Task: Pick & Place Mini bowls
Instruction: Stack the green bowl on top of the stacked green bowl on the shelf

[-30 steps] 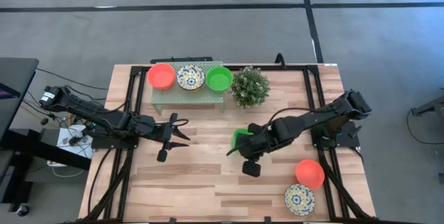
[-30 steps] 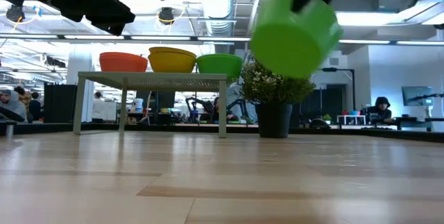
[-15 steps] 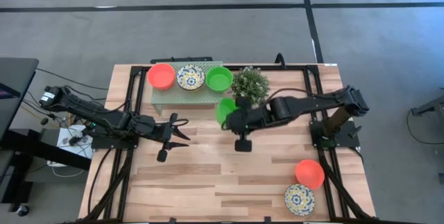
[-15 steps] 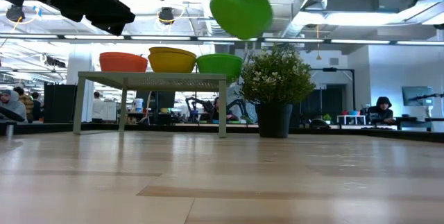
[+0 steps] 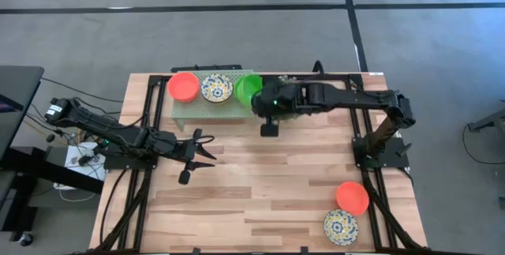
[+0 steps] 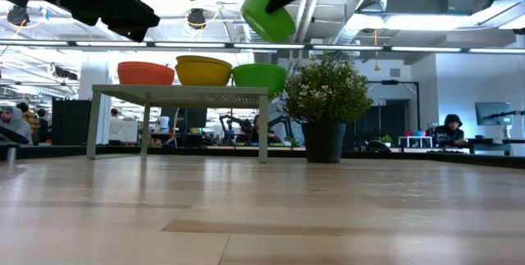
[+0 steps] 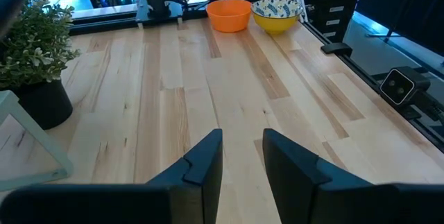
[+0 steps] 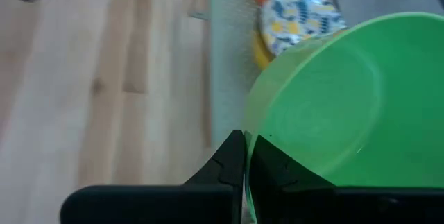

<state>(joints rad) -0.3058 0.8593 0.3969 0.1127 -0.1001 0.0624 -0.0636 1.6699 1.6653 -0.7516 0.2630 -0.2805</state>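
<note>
- My right gripper [image 8: 244, 156]: clenched on a green mini bowl's [image 8: 333, 106] rim, held above the small rack [image 5: 211, 106] by its green bowl [image 6: 259, 77].
- My left gripper [image 7: 241, 156]: released, fingers apart, over bare table [image 5: 237, 200].

Bright, even overhead light, glare from ceiling lamps [image 6: 195, 19] in low view — right wrist view motion-blurred, shadows soft

High view looks straight down; low view, table-level, shares the shelf [image 5: 213, 105]
</note>
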